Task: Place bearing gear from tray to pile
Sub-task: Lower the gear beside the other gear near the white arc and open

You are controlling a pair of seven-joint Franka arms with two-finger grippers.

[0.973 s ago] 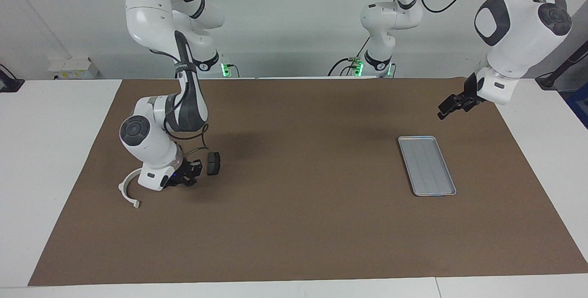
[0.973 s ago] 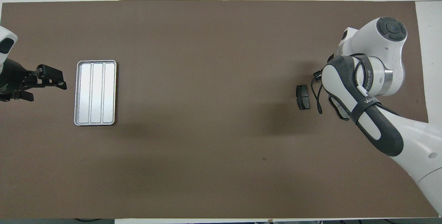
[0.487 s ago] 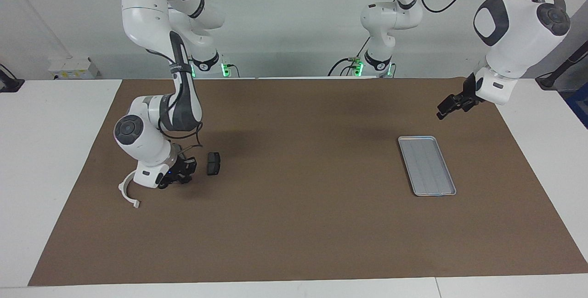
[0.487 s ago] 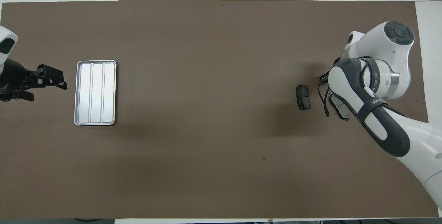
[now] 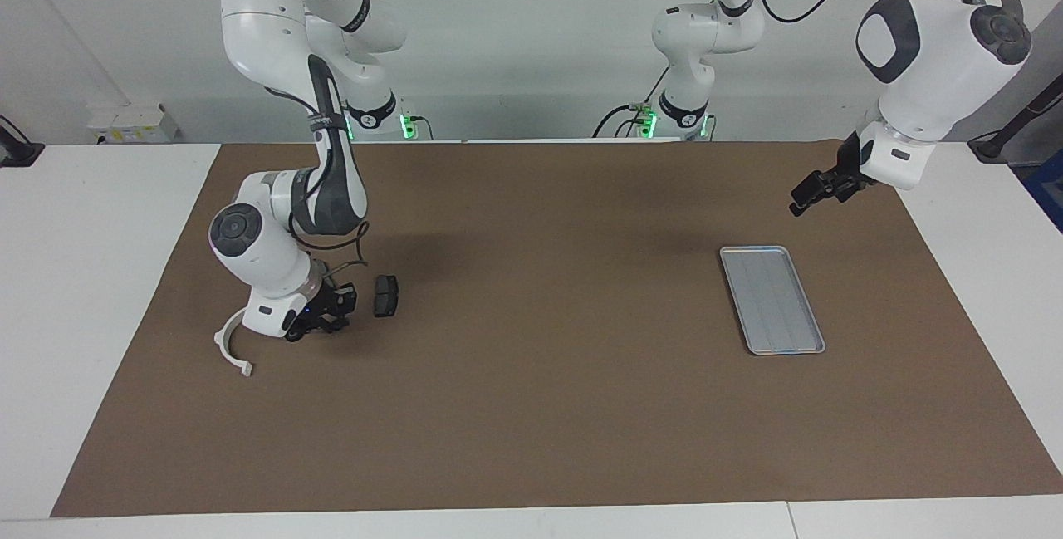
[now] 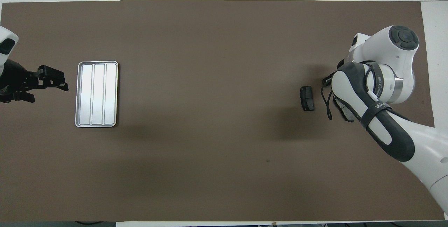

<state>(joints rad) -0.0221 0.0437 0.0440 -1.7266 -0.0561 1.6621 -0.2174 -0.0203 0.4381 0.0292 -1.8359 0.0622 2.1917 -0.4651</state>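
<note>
Right gripper [image 5: 320,325] shifted slightly, low among the pile [image 5: 385,296], fingers' state unclear; left fingers [image 5: 804,205] apart.

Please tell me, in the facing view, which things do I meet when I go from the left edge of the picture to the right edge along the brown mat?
white bracket → right gripper → brake pad → tray → left gripper, up in the air
</note>
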